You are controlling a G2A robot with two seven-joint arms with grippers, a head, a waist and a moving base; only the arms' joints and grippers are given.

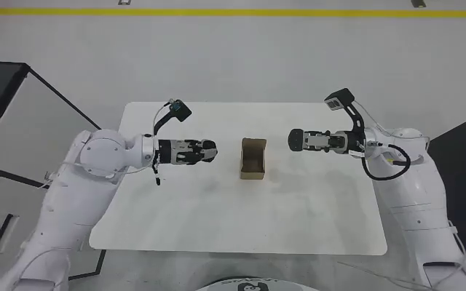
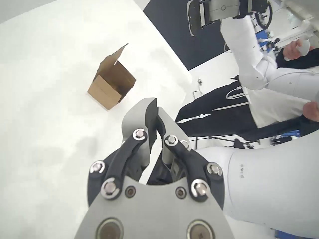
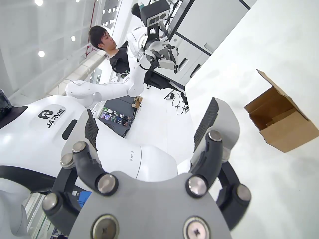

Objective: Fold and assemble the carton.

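A small brown carton (image 1: 253,158) stands in the middle of the white table (image 1: 189,218), its top open and one flap raised. The left wrist view shows the carton (image 2: 111,83) ahead, apart from my left gripper (image 2: 155,105), which is shut with nothing in it. From above, the left gripper (image 1: 211,151) hovers to the carton's left. My right gripper (image 1: 291,140) hovers to the carton's right, and is open and empty. In the right wrist view the open right gripper (image 3: 152,115) sits beside the carton (image 3: 281,120) without touching it.
A dark panel (image 1: 11,76) stands off the table's right side. Bare tabletop surrounds the carton on all sides. A person stands in the room behind, away from the table.
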